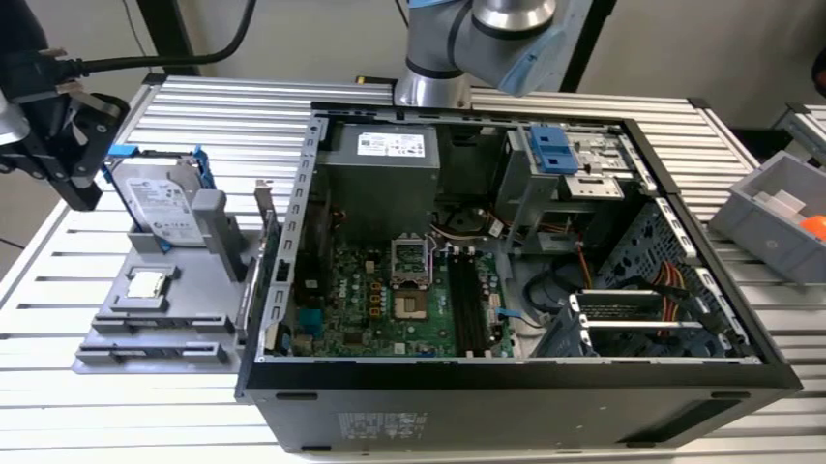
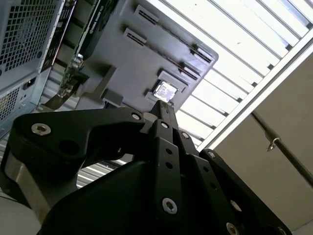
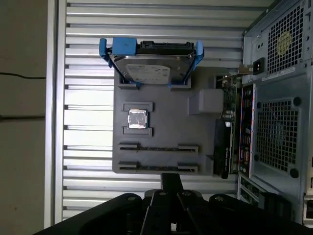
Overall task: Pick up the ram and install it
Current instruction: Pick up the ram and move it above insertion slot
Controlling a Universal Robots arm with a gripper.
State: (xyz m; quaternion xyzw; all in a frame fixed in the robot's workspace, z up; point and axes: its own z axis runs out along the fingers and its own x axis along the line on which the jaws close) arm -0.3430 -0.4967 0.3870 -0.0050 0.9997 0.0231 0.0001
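the end effector (image 1: 80,193) hangs in the air over the table (image 1: 193,106), near the table's edge at the exterior view's left, and it touches nothing. in both wrist views its black fingers (image 2: 166,122) meet at the tip, so it is closed narrow with nothing between them. a grey holder plate (image 3: 166,107) lies on the table just beside the open computer case (image 1: 516,387), on the exterior view's left of it. at one end of the holder plate a silver hard drive (image 3: 149,71) stands on its edge in a blue frame. a small square processor chip (image 3: 137,119) lies flat in a pocket near the middle of the plate. two long narrow slots (image 3: 159,147) run side by side at the other end, and in the first wrist view the fingertip is seen just past that end. a green circuit card (image 3: 234,127) with a metal bracket stands upright between the holder plate and the case wall. inside the case the green motherboard (image 1: 374,300) lies flat, with long dark memory sockets (image 1: 467,300) beside the square processor socket. where the ram is i cannot tell: the memory sockets appear too small to say if a stick stands in one of them. a grey bin (image 1: 775,213) stands at the table's edge on the exterior view's right.
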